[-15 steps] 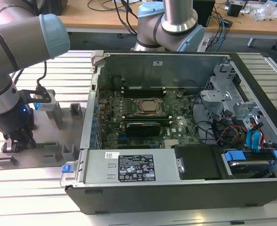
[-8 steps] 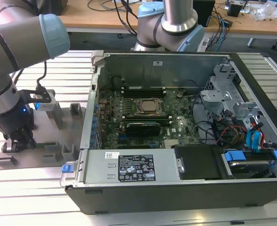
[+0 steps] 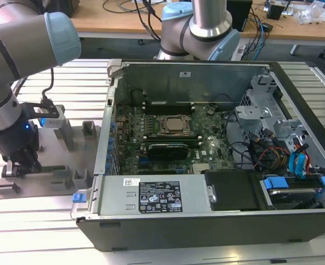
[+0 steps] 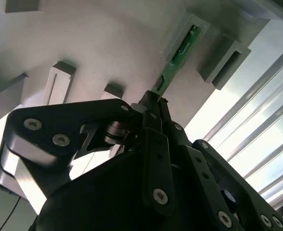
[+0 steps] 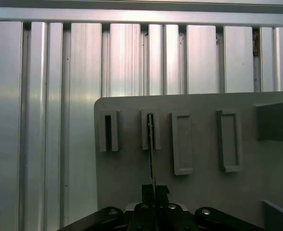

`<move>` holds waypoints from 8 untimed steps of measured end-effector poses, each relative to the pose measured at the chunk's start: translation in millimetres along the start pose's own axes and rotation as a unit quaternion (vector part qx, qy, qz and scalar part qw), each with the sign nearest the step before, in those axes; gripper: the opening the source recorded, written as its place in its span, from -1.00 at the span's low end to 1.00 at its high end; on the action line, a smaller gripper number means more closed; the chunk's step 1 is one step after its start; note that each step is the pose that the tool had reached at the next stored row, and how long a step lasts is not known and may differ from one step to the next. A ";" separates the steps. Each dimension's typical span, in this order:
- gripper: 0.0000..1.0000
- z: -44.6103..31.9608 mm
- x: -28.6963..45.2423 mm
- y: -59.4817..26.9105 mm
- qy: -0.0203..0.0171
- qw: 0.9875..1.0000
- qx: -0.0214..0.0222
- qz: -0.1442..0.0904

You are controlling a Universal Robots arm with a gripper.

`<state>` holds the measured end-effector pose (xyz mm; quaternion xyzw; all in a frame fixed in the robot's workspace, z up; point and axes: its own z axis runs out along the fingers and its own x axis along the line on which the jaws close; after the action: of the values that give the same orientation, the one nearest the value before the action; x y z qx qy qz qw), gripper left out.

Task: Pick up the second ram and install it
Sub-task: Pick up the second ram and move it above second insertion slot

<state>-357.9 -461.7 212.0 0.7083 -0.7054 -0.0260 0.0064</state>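
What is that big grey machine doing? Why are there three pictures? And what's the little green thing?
It is a robot arm with a gripper, a pincer that works like a hand. The exterior view comes from a camera standing apart from the arm. Both wrist views come from cameras riding on the arm, close to the gripper. On the metal table lie a grey tray with raised holders and an open computer case with its boards and wires showing. The green thing is the second ram, a thin memory stick for the computer. The gripper is pinching it near its middle while its two ends sit in two of the tray's holders.
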 end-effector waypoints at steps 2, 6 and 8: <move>-0.73 -8.1 -0.2 0.4 0.000 1.000 0.000 0.000; -0.73 -16.5 -0.5 0.8 0.000 1.000 0.000 0.000; -0.73 -22.8 -0.6 1.0 0.000 1.000 0.000 0.000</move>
<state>-357.9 -461.7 234.9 0.7083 -0.7054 -0.0260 0.0064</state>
